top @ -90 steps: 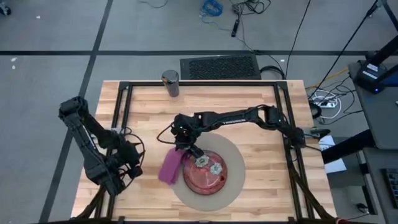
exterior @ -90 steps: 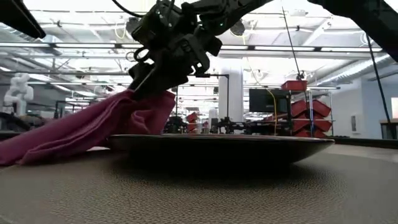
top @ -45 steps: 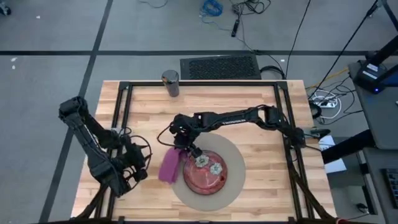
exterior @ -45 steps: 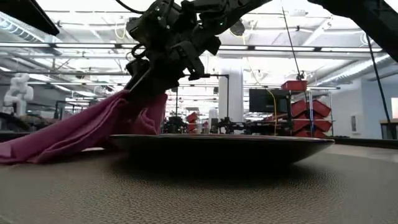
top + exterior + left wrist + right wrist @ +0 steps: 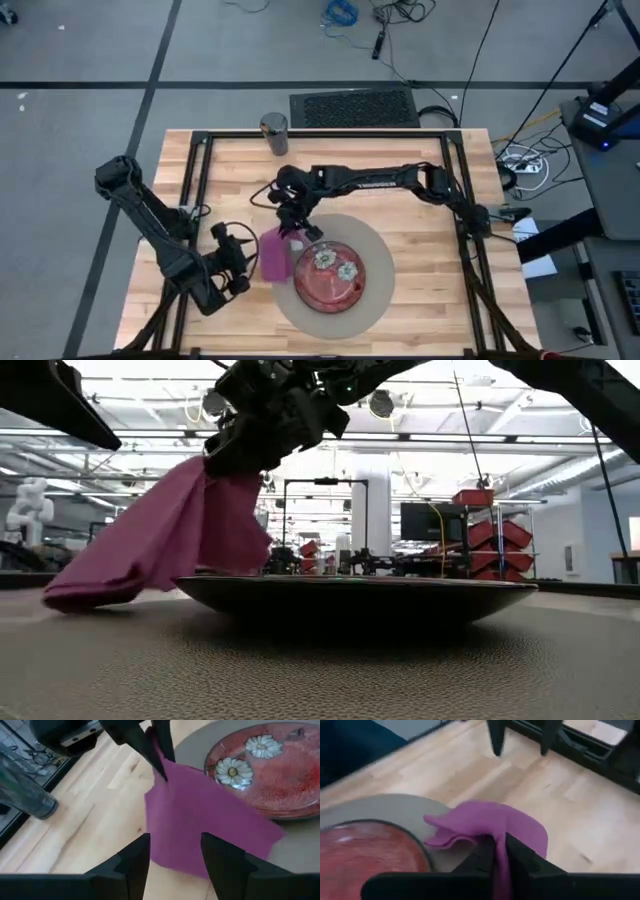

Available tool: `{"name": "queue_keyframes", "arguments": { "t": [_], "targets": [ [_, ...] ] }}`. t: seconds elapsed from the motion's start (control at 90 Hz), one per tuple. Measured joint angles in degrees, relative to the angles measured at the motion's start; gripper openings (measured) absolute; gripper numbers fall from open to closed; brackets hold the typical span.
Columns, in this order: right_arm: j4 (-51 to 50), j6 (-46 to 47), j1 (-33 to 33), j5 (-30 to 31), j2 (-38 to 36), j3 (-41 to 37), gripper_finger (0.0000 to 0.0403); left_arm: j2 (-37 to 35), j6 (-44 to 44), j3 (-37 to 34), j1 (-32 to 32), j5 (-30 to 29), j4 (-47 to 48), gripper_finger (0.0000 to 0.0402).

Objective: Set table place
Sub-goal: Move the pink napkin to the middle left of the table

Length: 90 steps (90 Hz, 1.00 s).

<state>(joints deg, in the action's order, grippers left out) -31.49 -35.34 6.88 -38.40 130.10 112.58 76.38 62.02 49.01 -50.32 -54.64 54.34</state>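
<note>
My right jaws pinch the purple napkin by one corner so it hangs beside the red daisy plate on the tabletop, while my left jaws, gaping wide, wait just beside the cloth to help.

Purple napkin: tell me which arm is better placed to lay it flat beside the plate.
Right. The right gripper is shut on the purple napkin, holding it up at the edge of the red plate. The left gripper is open, facing the napkin without touching it.
</note>
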Motion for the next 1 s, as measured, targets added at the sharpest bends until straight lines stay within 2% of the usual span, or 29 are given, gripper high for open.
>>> {"name": "queue_keyframes", "arguments": {
  "t": [0.1,0.178,0.378,0.556,0.722,1.0],
  "targets": [
    [0.3,1.1,0.7,1.1,0.0,0.4,0.0002,0.0,0.1,0.0,0.2,-0.4,0.0,0.0162],
    [2.7,3.9,1.2,4.1,0.0,0.4,0.0002,0.0,0.1,0.0,0.1,-1.3,-1.0,0.0162],
    [4.1,9.0,2.6,5.6,0.0,0.4,0.0001,0.8,-2.8,0.0,1.8,-8.7,-8.2,0.0162],
    [4.6,15.6,3.2,8.7,0.0,0.4,0.0001,4.7,-5.7,0.0,6.9,-10.7,-12.5,0.0162],
    [9.9,23.7,3.7,10.1,0.0,0.4,0.0001,10.0,-5.9,0.0,11.9,-11.2,-15.1,0.0162],
    [10.8,24.8,3.4,15.0,0.0,0.4,0.0001,13.0,-6.3,0.0,17.0,-17.3,-16.9,0.0162]
  ]
}}
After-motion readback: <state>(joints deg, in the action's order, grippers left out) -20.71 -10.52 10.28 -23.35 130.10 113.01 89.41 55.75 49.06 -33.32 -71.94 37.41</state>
